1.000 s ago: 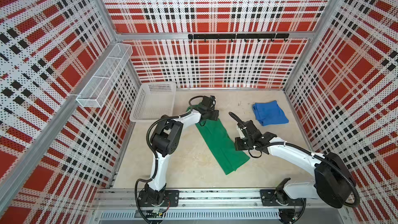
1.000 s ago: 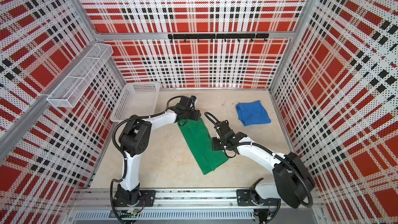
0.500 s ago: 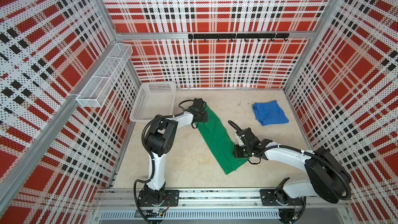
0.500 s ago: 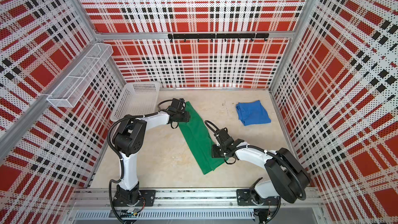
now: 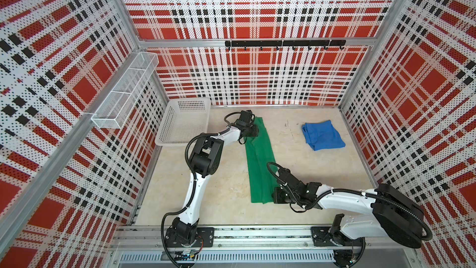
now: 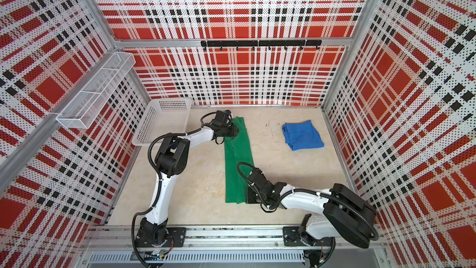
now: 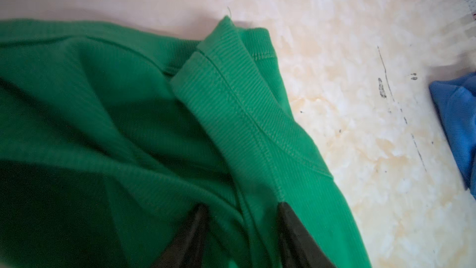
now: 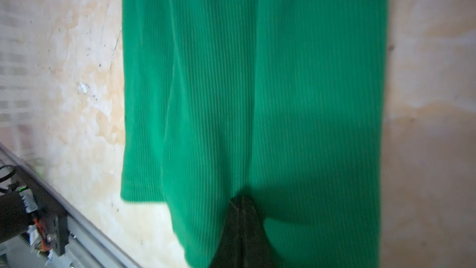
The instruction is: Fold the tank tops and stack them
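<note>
Right hand (image 8: 242, 200) clamped, green tank top (image 8: 296, 73) — hem

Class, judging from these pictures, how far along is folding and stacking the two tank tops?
Done: the blue tank top lies folded at far right in both top views. In hand: the green tank top is a long narrow strip. The right pincer is shut on its near end, and the left pincer straddles its far end, grip unclear. Left: fold it crosswise, then stack the two.
</note>
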Robot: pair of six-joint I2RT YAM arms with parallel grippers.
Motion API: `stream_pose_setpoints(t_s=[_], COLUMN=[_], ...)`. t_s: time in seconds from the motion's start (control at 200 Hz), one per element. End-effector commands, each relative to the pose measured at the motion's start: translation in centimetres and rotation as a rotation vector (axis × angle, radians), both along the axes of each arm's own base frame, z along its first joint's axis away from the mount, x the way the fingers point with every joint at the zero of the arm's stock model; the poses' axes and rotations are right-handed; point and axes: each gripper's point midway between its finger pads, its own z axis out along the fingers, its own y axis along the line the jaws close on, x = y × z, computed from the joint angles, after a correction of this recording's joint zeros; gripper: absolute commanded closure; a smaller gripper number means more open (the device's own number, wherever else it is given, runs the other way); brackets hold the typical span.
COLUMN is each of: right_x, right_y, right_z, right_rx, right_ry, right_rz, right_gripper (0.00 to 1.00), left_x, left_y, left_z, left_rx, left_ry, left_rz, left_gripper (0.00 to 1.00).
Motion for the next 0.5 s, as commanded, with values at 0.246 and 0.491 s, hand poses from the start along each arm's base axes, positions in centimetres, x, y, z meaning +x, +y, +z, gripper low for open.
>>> stream_pose_setpoints(t_s=[0.246, 0.491], right_x=[3.1, 2.9], right_y=[-3.9, -4.8], right_z=[3.3, 2.7], right_rx=[0.034, 0.018], right_ry=[-0.016, 0.077], right_rz=[-0.155, -0.086], right_gripper=[0.6, 0.67], left_x=[-2.5, -7.9], left_y=[0.4, 4.7], left_z=[5.3, 10.4], left_rx=[0.079, 0.079], left_ry=[-0.045, -0.065], left_rz=[-0.092, -0.002], left_gripper=[0.19, 0.13])
